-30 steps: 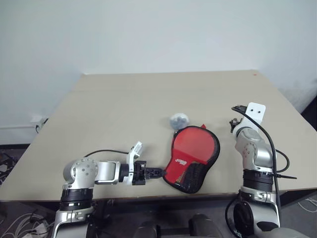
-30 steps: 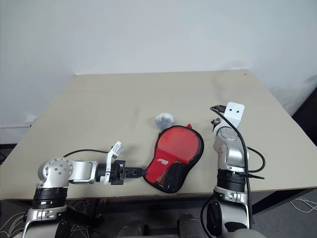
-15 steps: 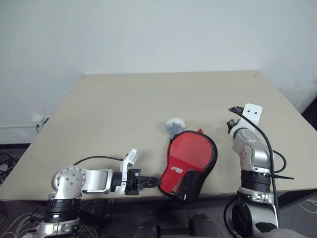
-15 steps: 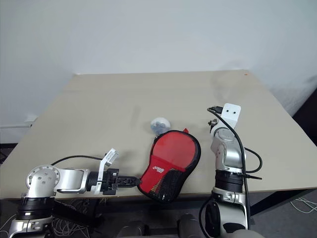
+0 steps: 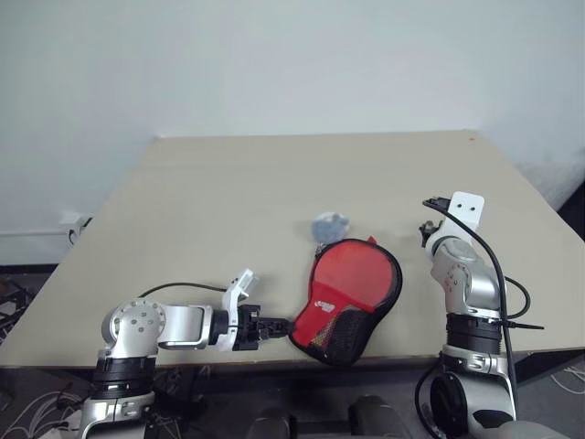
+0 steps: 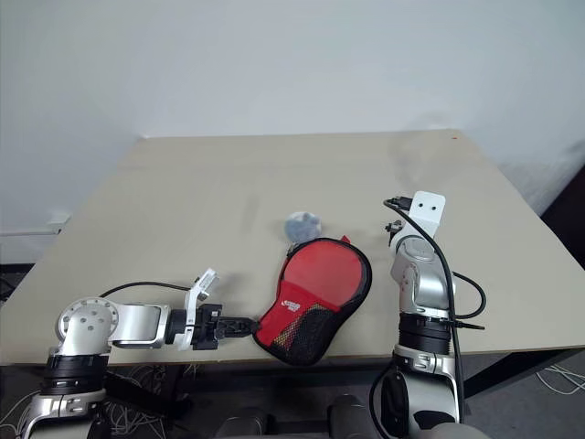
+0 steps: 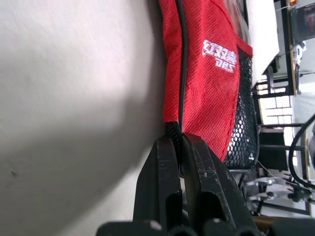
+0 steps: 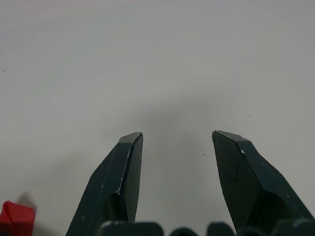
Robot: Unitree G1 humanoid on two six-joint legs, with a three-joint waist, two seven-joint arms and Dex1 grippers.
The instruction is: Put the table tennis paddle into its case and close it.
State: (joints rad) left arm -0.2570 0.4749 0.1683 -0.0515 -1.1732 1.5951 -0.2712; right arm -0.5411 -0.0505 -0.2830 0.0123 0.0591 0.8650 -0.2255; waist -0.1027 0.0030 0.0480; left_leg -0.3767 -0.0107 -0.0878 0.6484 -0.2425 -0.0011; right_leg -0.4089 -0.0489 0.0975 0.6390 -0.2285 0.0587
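Case (image 5: 346, 297) slid nearer table edge (image 5: 274, 358), apparently.

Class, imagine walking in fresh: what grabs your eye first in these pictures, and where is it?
The red case with black edging lies near the table's front edge. The left tool is shut on the zipper at its narrow end. The right tool hangs open over bare tabletop beside the case.
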